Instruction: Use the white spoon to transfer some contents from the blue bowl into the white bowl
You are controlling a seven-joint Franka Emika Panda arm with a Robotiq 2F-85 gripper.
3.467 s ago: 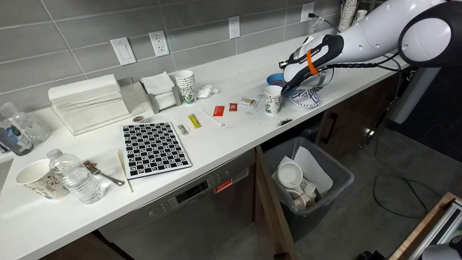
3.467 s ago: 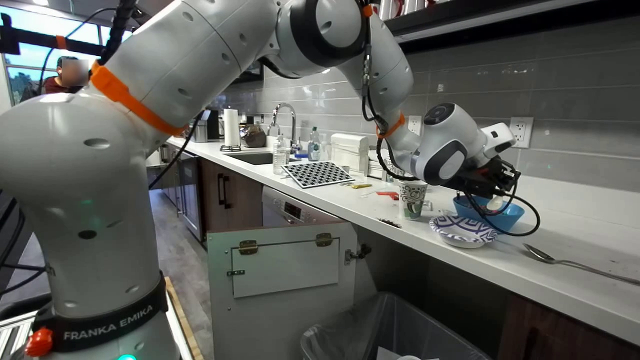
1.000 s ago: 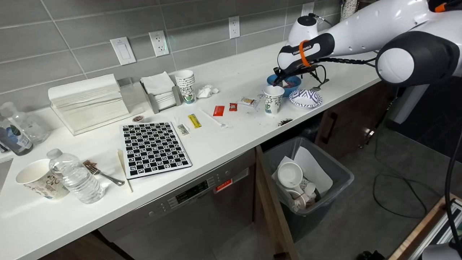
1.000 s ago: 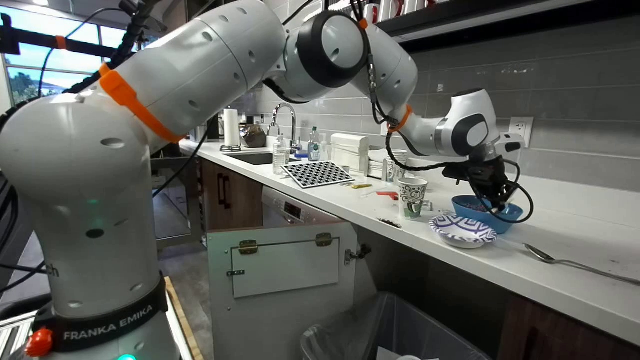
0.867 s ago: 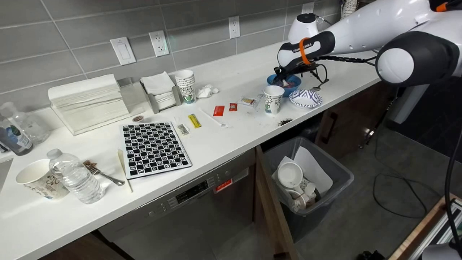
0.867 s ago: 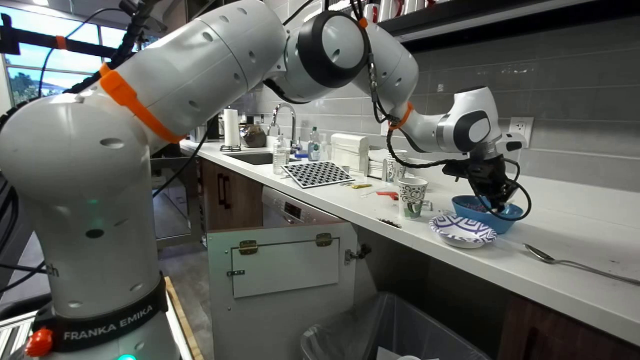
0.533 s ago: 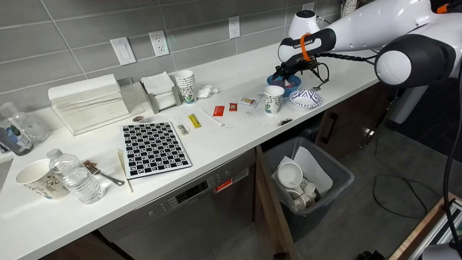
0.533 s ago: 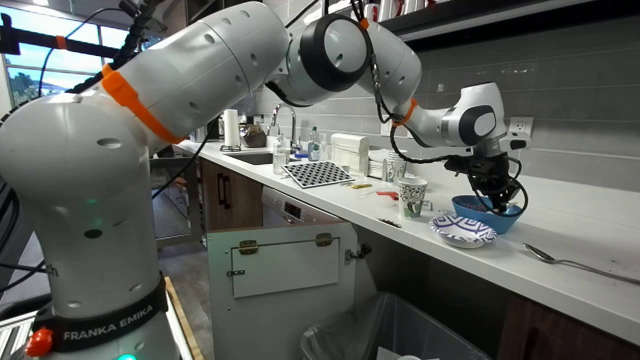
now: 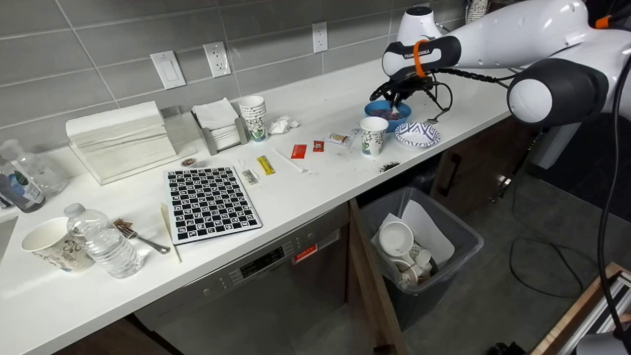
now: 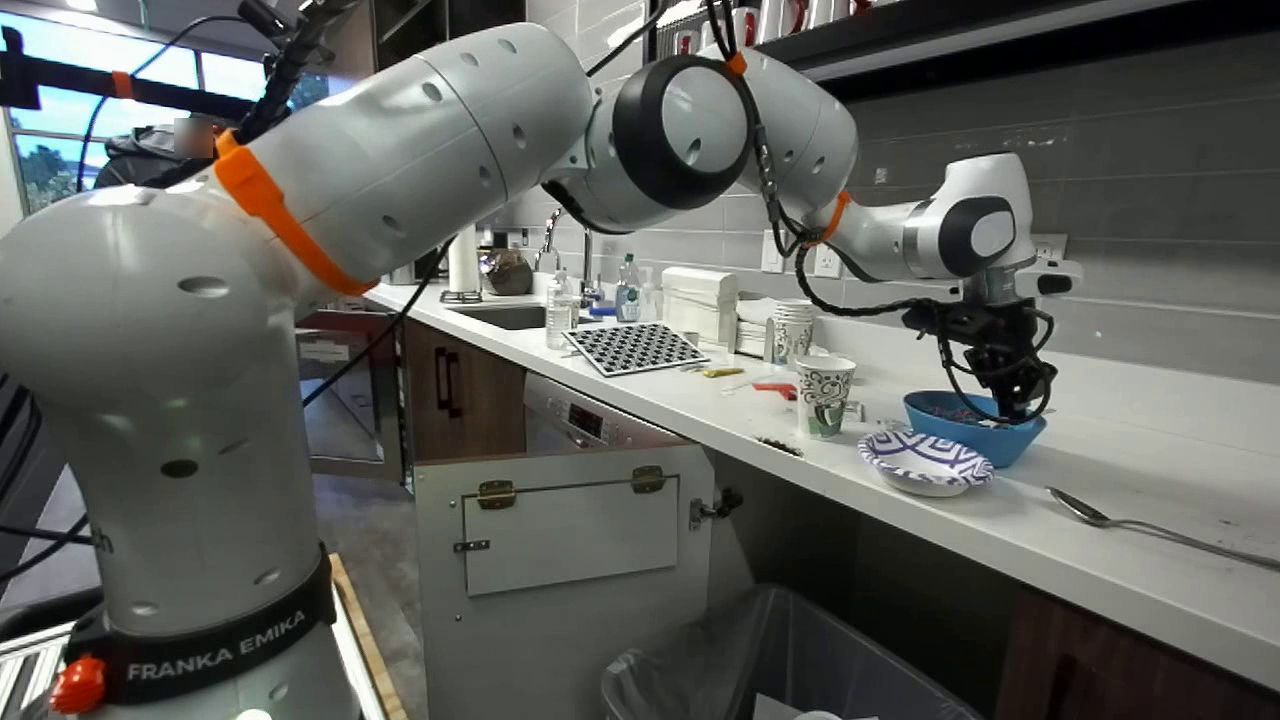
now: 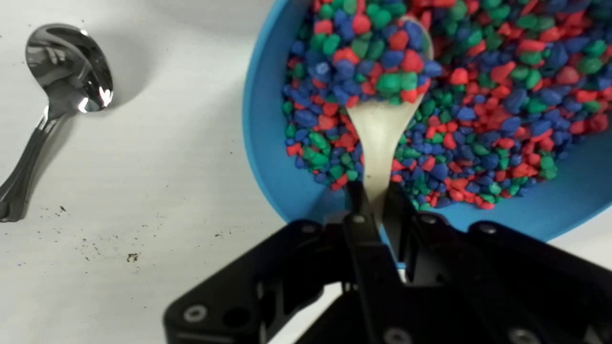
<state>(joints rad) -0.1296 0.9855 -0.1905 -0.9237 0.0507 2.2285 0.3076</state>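
Left in one exterior view we log the white bowl (image 9: 373,139), then the blue bowl (image 10: 1000,445), then, over its pebbles (image 11: 468,148), the heaped white spoon (image 11: 380,129) pinched in the just-risen pincer (image 11: 376,193): scoop seems taken, pouring remains.

White counter (image 9: 305,187) carries blue bowl (image 11: 267,119), w/ white cup (image 9: 373,138) & patterned bowl (image 9: 418,135) just beside. Metal spoon (image 11: 67,81) lies nr blue bowl. Dark crumbs (image 9: 389,166) sit nr white cup. Farther along: checkered board (image 9: 213,204); water bottle (image 9: 104,241), upright, btwn lg. cup (image 9: 54,251) & fork (image 9: 152,242).
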